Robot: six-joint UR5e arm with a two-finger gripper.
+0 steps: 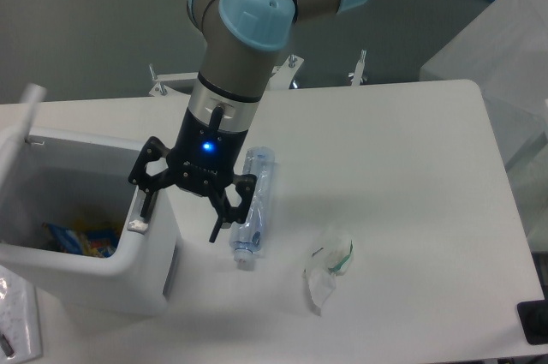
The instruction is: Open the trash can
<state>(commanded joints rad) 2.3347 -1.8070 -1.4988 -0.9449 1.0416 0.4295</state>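
The white trash can (137, 270) stands at the left of the table with its lid (19, 124) swung up at the far left, blurred. Inside I see blue and yellow rubbish (81, 240). The grey latch (139, 210) is on the right rim. My gripper (181, 217) hangs open over that rim; its left finger (147, 201) is at the latch, its right finger (221, 223) is outside the can.
A clear plastic bottle (253, 205) lies on the table just right of the gripper. A crumpled clear wrapper (330, 270) with green marks lies further right. A flat object (17, 325) sits at the bottom left corner.
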